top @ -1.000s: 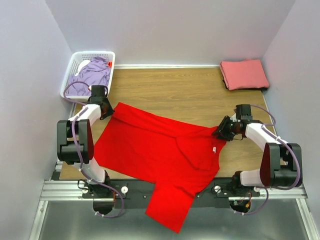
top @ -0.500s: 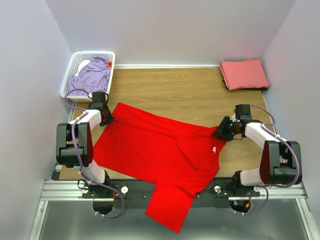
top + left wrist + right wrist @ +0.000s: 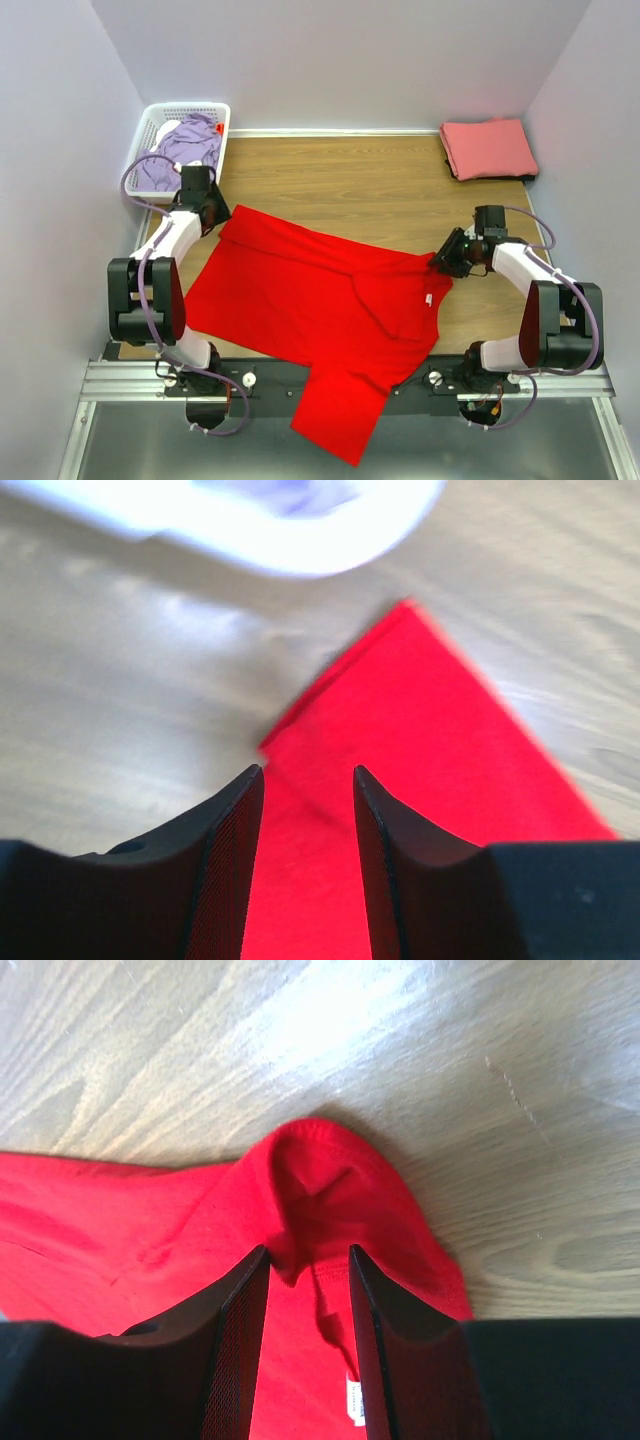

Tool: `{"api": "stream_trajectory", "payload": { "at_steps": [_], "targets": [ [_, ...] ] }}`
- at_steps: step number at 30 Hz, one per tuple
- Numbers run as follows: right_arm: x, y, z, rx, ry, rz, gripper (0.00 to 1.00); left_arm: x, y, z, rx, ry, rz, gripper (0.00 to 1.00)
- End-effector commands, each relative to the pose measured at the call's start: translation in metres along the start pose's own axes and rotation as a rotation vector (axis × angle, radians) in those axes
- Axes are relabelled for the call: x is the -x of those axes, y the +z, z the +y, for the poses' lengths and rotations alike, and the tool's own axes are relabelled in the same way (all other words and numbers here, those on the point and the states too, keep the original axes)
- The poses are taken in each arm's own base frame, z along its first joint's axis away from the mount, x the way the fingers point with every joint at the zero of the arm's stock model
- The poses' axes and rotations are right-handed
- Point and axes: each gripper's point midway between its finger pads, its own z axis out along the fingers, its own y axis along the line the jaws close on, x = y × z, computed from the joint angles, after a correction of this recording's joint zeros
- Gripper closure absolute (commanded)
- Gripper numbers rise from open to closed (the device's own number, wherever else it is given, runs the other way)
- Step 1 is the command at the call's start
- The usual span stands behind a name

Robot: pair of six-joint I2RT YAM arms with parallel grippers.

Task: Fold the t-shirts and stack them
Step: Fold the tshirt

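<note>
The bright red t-shirt (image 3: 320,300) lies spread on the wooden table, its lower part hanging over the near edge, and its white tag (image 3: 428,298) shows near the right side. My left gripper (image 3: 212,212) hovers over the shirt's far left corner (image 3: 430,740). Its jaws (image 3: 308,770) stand open, with flat red cloth below them. My right gripper (image 3: 445,262) sits at the shirt's right edge, open (image 3: 308,1250) over a raised red fold (image 3: 320,1175), with the tag (image 3: 355,1400) on the cloth nearer than its fingertips. The salmon-pink t-shirt (image 3: 488,148) lies folded at the far right. The lavender t-shirt (image 3: 185,148) is in the basket.
The white lattice basket (image 3: 190,106) stands at the far left corner, just beyond my left gripper, and shows as a white blur (image 3: 300,540) in the left wrist view. Walls close in on the left, right and back. Bare wood (image 3: 340,180) lies beyond the red shirt.
My left gripper has opened and let go of the shirt's far left corner, shifting slightly toward the basket. The right gripper has barely moved.
</note>
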Motion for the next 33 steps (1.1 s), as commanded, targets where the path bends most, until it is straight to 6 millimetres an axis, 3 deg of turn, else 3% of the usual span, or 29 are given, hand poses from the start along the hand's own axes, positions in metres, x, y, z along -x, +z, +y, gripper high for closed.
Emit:
{"api": "stream_trajectory", "payload": {
  "at_steps": [1, 7, 14, 17, 18, 21, 27, 33],
  "targets": [
    [0.022, -0.002, 0.011, 0.029, 0.006, -0.055, 0.55, 0.003, 0.002, -0.039, -0.097, 0.070, -0.005, 0.52],
    [0.031, 0.002, 0.025, 0.083, 0.046, -0.058, 0.56, -0.027, 0.036, -0.067, -0.123, 0.133, 0.077, 0.60],
    [0.031, 0.019, 0.020, 0.073, 0.096, -0.036, 0.64, -0.046, 0.061, -0.064, -0.090, 0.153, 0.132, 0.60],
    [0.031, 0.024, 0.013, 0.052, 0.117, -0.042, 0.74, -0.054, 0.068, -0.058, -0.062, 0.147, 0.159, 0.61],
    [0.030, 0.024, 0.010, 0.043, 0.126, -0.044, 0.83, -0.056, 0.069, -0.057, -0.058, 0.143, 0.164, 0.62],
    [0.034, 0.014, -0.001, 0.011, 0.174, -0.107, 0.99, -0.060, 0.071, -0.052, -0.039, 0.132, 0.178, 0.63],
    [0.042, -0.028, 0.003, 0.042, 0.175, -0.276, 0.99, -0.064, 0.073, -0.043, -0.022, 0.115, 0.192, 0.63],
    [0.011, -0.015, -0.020, -0.008, 0.233, -0.215, 0.99, -0.063, 0.072, -0.037, -0.024, 0.100, 0.195, 0.63]
  ]
}}
